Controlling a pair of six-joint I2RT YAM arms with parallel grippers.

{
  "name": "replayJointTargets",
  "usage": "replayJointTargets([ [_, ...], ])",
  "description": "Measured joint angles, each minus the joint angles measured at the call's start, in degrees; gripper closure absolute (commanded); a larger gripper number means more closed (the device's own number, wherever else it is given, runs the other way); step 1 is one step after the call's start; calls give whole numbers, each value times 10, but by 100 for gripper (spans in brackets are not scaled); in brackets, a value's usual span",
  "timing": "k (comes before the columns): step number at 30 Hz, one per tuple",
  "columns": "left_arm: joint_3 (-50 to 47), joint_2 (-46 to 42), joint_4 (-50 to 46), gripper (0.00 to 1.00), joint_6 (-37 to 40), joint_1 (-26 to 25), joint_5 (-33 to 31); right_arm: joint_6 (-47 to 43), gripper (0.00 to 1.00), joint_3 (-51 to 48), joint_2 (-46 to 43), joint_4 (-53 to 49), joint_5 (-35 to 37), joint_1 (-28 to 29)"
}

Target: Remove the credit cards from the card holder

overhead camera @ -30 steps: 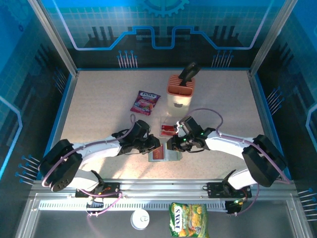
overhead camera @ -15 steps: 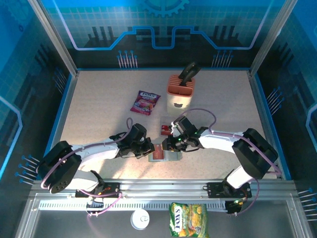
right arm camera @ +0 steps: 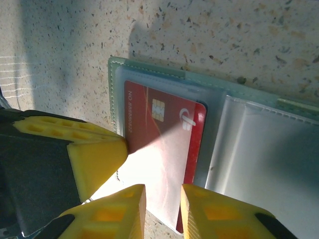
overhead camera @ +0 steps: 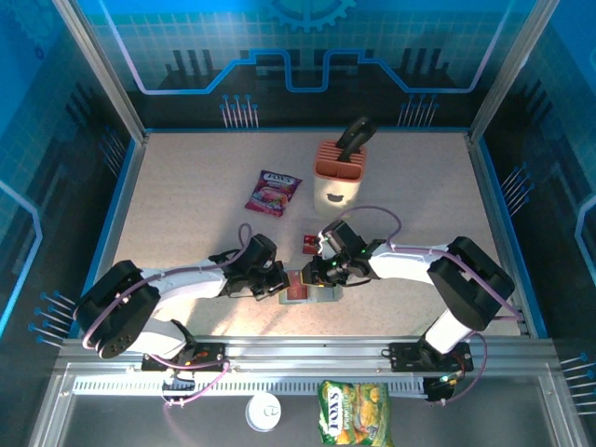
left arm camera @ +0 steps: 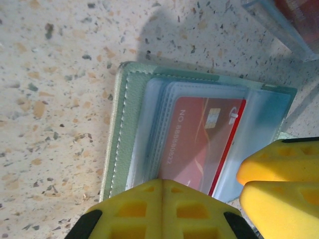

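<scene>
Card holder lies open on worktop. I see left gripper closed at its edge; right gripper slightly parted over red card, grip I cannot tell.

The card holder is seen as matt grey-green leather-like material with a stitched edge, lined with smooth, translucent plastic sleeves over a glossy red plastic credit card. The table is finished in a matt, speckled, stone-like surface. The fingers of the left gripper are moulded in matt yellow plastic with a recessed grid.
</scene>
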Motion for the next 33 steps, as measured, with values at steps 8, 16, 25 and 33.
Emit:
replayJointTargets([
  [8, -3, 0, 6, 100, 0, 0, 0, 0, 75, 7, 7, 7, -4, 2],
  [16, -3, 0, 7, 100, 0, 0, 0, 0, 75, 7, 27, 10, -9, 3],
  [25, -3, 0, 7, 100, 0, 0, 0, 0, 78, 8, 37, 14, -10, 3],
  [33, -3, 0, 7, 100, 0, 0, 0, 10, 86, 8, 45, 30, -17, 3],
])
